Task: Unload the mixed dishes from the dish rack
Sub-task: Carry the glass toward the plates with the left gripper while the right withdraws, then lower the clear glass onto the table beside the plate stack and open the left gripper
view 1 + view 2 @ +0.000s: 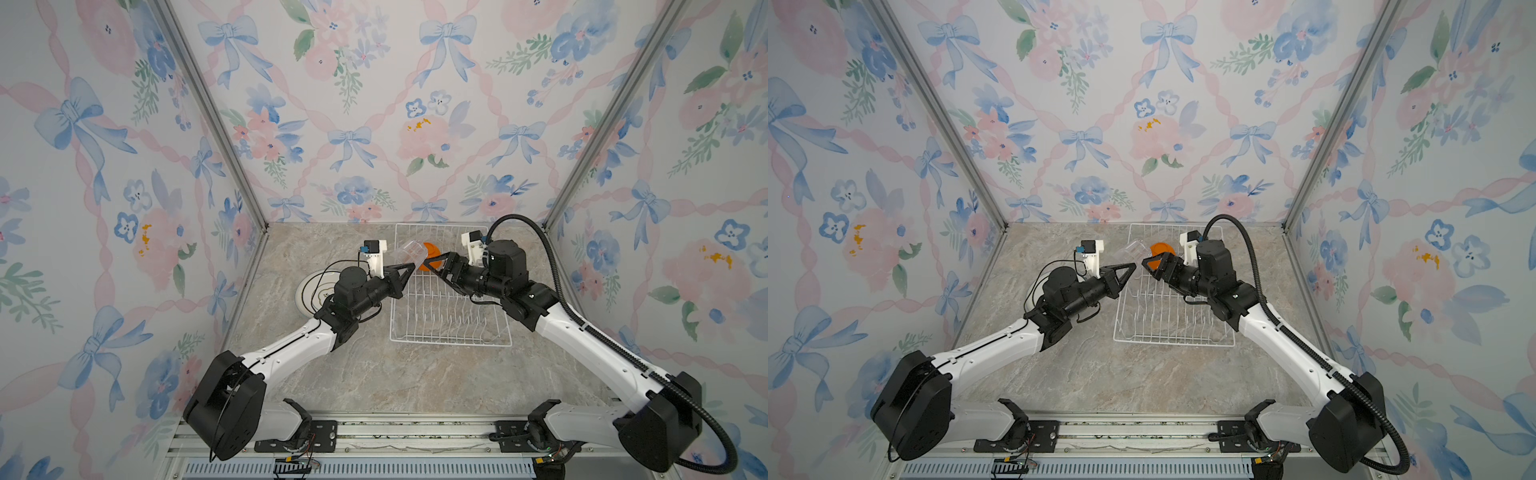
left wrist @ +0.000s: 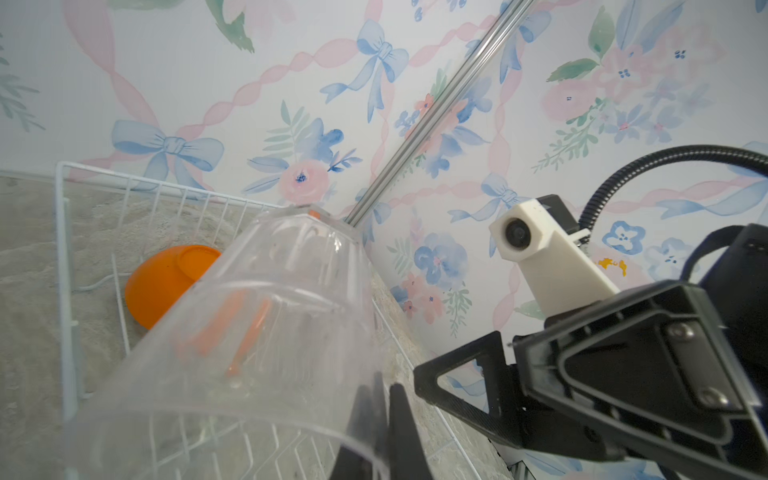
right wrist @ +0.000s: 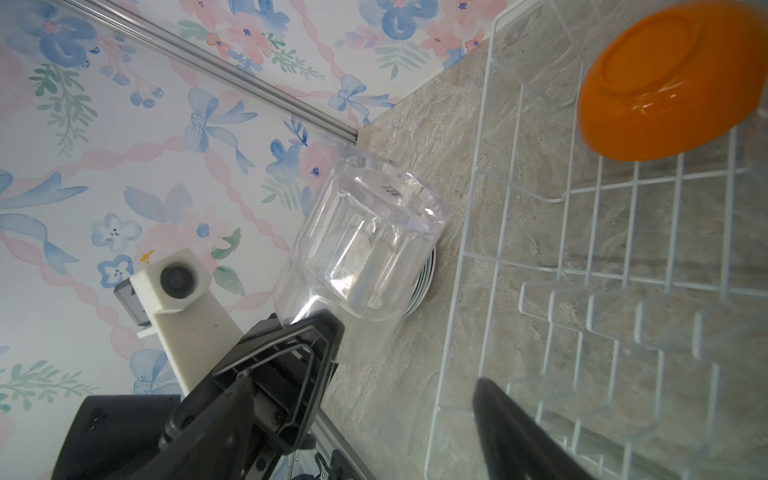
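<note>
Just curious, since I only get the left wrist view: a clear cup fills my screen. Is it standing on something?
Observer: No. The right wrist view shows the clear ribbed tumbler held tilted off the table, with only the left end effector gripping its rim.
Visitor: Is anything lying outside the wire basket?
Observer: Yes. In a top view a white plate lies on the table left of the dish rack, partly under the left arm.
Visitor: And the basket's near end, which I can't see?
Observer: In both top views the prong rows nearest the robot hold nothing. Only the orange bowl shows in the rack, at the far end.
</note>
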You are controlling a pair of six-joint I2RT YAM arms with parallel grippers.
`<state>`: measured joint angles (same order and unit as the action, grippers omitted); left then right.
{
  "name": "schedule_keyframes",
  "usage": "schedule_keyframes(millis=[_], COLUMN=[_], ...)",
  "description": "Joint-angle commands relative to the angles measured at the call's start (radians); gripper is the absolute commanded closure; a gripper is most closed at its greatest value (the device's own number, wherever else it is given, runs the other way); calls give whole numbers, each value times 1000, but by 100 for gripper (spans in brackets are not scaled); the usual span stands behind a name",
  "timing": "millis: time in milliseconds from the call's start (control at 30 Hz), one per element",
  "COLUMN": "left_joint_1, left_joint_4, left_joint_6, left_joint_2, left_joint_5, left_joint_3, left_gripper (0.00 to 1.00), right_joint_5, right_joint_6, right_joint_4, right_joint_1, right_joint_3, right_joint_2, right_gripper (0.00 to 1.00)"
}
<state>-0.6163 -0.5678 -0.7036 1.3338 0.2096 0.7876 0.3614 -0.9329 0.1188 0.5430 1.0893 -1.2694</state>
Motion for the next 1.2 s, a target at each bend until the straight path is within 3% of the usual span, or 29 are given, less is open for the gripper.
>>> schedule_keyframes(millis=[0,267,467,733,1000,1167], left_joint_1=[17,109,215,213,217,218], left_joint_4=[132,587,700,957,1198,1262], left_joint_6=[98,258,311,436,501,521], left_joint_2=[4,74,169,408,617,670], left_joint_5=[-108,-291,-259,-359,-397,-388], left_joint_3=[87,305,390,660,936,998], left_gripper=[100,100,100,100,100,100], right_joint_5=[-35,-214,-315,-474,-487,-478], right_joint_6=[43,197,277,342,369,376], right_joint_4=[54,259,379,478,533,531], right_joint_1=[-11,-16,-26,-27,-40,-50], right_joint_3=[-11,11,1,-77,-120,-145], right_joint_2=[33,77,113,199,255,268], right_gripper=[15,13,12,11,10,9])
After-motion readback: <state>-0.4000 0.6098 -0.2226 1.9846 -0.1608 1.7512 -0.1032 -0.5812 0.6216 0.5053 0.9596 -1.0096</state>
